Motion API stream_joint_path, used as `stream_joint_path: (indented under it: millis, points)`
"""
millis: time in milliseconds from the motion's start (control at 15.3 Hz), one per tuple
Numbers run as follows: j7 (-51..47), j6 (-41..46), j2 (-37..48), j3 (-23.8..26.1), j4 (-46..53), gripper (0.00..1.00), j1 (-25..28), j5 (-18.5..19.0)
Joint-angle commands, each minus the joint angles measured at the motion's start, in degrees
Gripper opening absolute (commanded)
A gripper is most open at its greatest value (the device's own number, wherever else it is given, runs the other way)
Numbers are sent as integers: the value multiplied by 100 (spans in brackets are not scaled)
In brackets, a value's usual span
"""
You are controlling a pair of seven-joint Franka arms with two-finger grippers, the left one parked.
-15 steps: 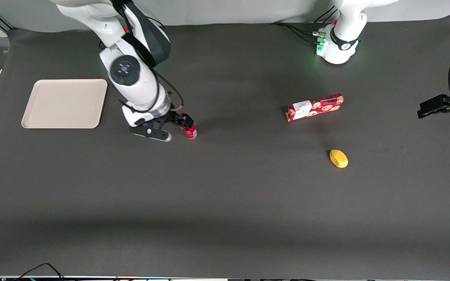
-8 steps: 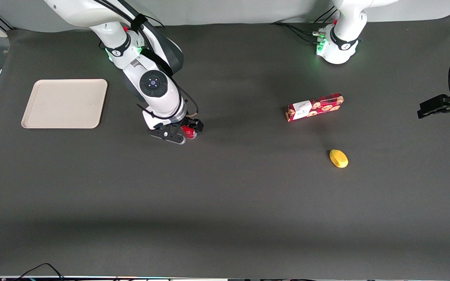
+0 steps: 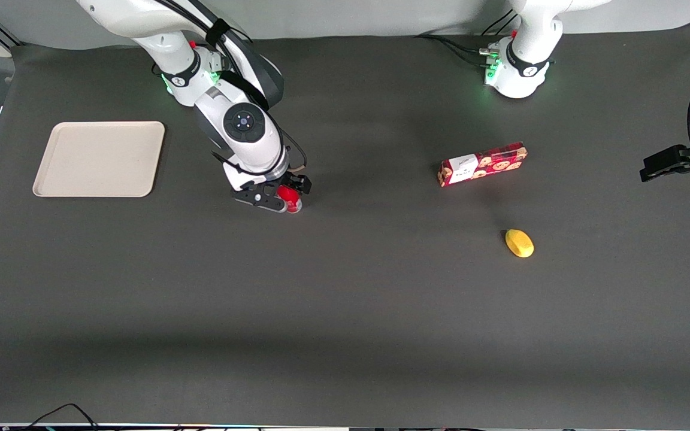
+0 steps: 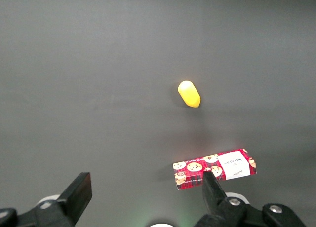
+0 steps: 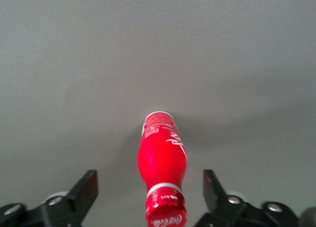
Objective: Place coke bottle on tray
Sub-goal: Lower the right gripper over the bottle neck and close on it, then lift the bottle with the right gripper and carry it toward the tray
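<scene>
The coke bottle (image 3: 290, 197) is small, glossy red with a red cap, and stands upright on the dark table. My right gripper (image 3: 281, 193) is over it, open, with a finger on each side of the bottle and a gap to each. In the right wrist view the bottle (image 5: 162, 160) stands between the two black fingers (image 5: 87, 187), cap toward the camera, with the gripper (image 5: 149, 190) at cap height. The beige tray (image 3: 99, 159) lies flat toward the working arm's end of the table, well apart from the bottle.
A long red cookie box with a white label (image 3: 483, 164) and a yellow oval object (image 3: 519, 243) lie toward the parked arm's end; both show in the left wrist view, the box (image 4: 215, 169) and the yellow object (image 4: 189, 94).
My right arm has swung toward the bottle and the open gripper has moved from beside it to straddling it. The bottle has stayed in place.
</scene>
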State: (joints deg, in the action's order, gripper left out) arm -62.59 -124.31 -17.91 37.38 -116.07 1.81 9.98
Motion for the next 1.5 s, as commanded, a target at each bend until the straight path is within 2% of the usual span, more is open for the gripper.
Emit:
stream_joint_path:
  millis: [0,65,196,261,458,654,915,1307,1438]
  points:
    - [-210,-40,253,59,-205,64,-23,145]
    - [-210,-32,253,68,-205,58,-23,145]
    - [-210,-23,296,68,-196,57,-23,145]
    - [-201,-23,297,76,-205,52,-23,145]
    - [-192,-23,323,85,-196,19,-23,145]
    - [-175,-14,332,147,-205,0,-23,145]
    - [140,415,507,138,-4,0,-49,145]
    - [1141,1996,894,33,1286,0,-198,22]
    - [1685,2664,1113,-116,1770,0,-251,-214]
